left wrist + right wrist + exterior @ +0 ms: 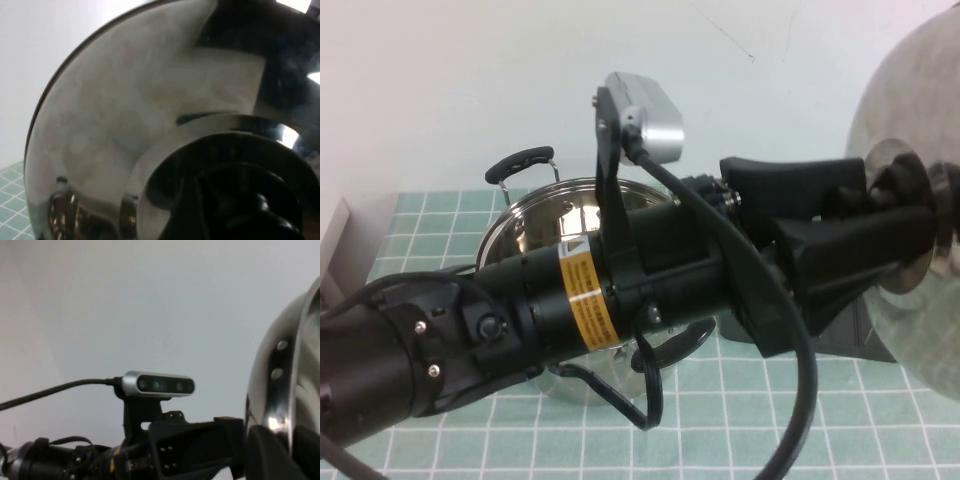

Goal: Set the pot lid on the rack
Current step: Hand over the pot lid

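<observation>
My left gripper (pixel 908 215) reaches across the table to the right and is open at the black knob of the pot lid (pixel 905 90). My right gripper holds the shiny domed lid on edge, high above the table at the right. In the left wrist view the lid (pixel 125 115) fills the frame, with the knob (pixel 250 210) dark at the bottom. In the right wrist view the lid (pixel 292 370) stands edge-on, close to my right gripper (pixel 285 460). A dark flat shape (pixel 865 338) under the lid may be the rack; its wire loops are hidden.
The deep steel pot (pixel 545 225) with black handles stands open at the table's middle, behind my left arm (pixel 570 300). A green checked cloth (pixel 820 420) covers the table. A white wall is behind.
</observation>
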